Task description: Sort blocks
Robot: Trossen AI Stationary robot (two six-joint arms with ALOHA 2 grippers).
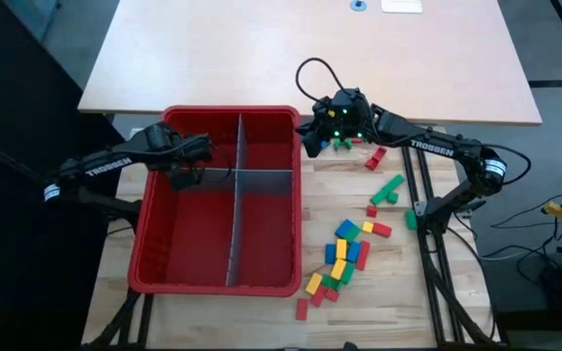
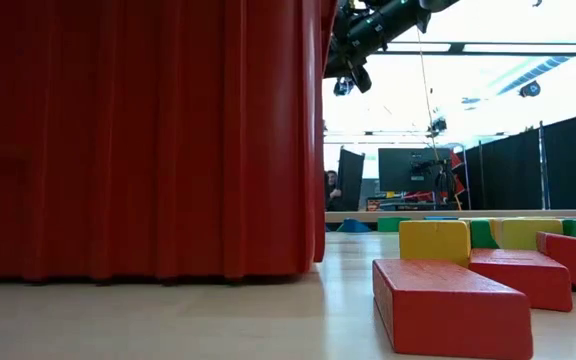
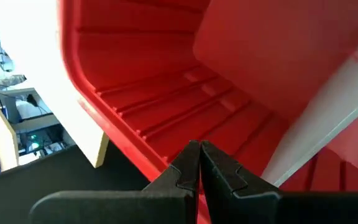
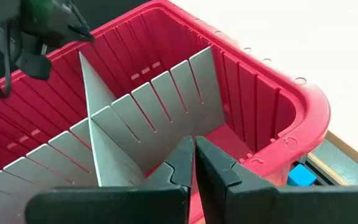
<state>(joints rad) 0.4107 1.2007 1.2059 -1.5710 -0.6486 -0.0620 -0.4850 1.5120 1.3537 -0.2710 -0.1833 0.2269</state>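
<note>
Seemingly barely begun, the sorting leaves the blocks [image 1: 347, 255] scattered on the bench [image 1: 379, 292] beside the red bin [image 1: 154, 244], whose visible compartments look bare, while the left gripper [image 1: 185, 175] and right gripper [image 1: 310, 139] hover pinched shut, empty.

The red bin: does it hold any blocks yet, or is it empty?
Empty as far as visible: the red bin shows bare compartments in the high view; the blocks lie outside on the table.
</note>
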